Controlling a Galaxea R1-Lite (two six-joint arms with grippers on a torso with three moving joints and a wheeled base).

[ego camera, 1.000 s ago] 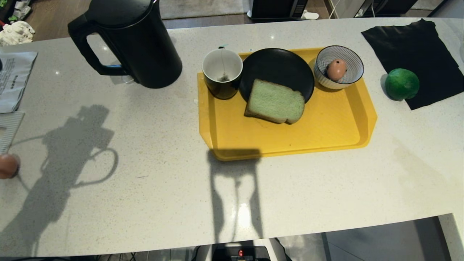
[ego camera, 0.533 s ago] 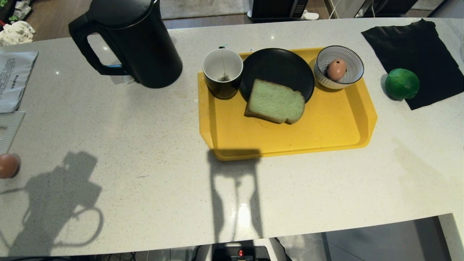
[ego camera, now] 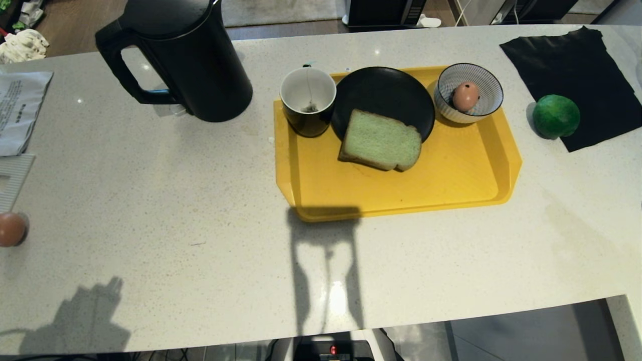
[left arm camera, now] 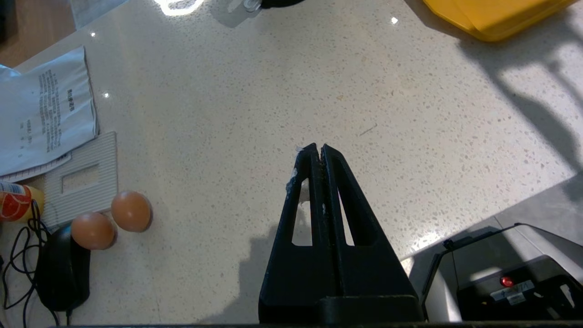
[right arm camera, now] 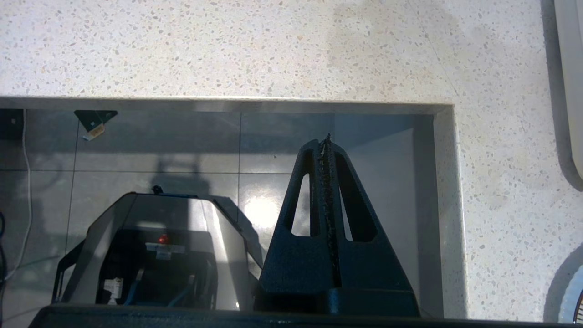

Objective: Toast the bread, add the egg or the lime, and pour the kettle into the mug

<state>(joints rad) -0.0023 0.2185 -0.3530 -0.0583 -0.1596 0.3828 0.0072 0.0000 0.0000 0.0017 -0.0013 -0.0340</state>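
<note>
Left gripper hangs above the speckled white countertop, its two black fingers pressed flat together, nothing between them. Right gripper sits parked off the counter's near edge, over the grey tiled floor beside the robot's base, fingers likewise pinched tight and empty. Off to the left claw's outer side, two brown eggs lie touching near a ribbed grey card, a printed paper packet and a black mouse. Ahead of the left claw, toward the robot's right, sits the yellow tray. On it, nearest, the bread rests half on the tray, half on a black plate; the mug, tea bag inside, stands just beside the plate; the egg lies in a striped bowl on the tray's far right corner. Further right, off the tray, the lime sits on the edge of a black cloth. Farthest ahead of the left claw, the kettle stands upright, lid on, handle facing the robot's left.
</note>
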